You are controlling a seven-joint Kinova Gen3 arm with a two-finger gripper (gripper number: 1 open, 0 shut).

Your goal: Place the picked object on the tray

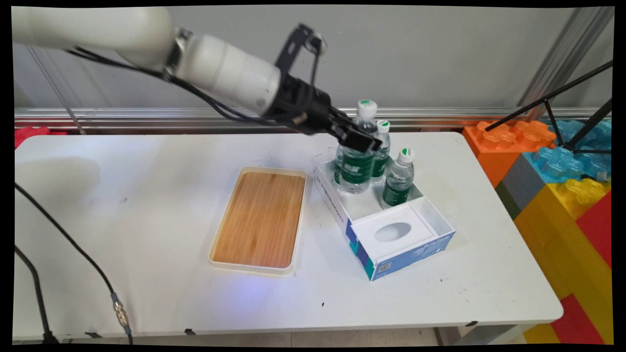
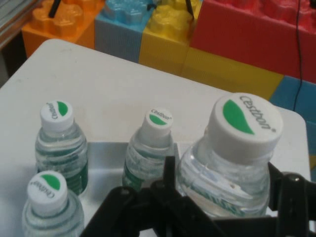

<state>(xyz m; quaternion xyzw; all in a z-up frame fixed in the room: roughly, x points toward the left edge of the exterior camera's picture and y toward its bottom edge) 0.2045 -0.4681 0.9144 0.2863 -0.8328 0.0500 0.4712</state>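
Tool (image 1: 361, 141), right of centre in the main view, clamped on the shoulder of a clear plastic water bottle with green label and white cap (image 2: 237, 163), just under the cap. Below, a white surface (image 1: 146, 195). Left of the bottle, a rectangular bamboo tray with cream rim (image 1: 261, 217). Under the bottle, an open white-and-blue cardboard box (image 1: 415, 254). Cannot tell whether the bottle's base rests in the box.

Likely risks: grip so high on soft, rounded plastic, so could slip or swing. Standing close by in the box, three other small bottles, easily knocked over by a sideways sweep. Light box, possibly dragged along.
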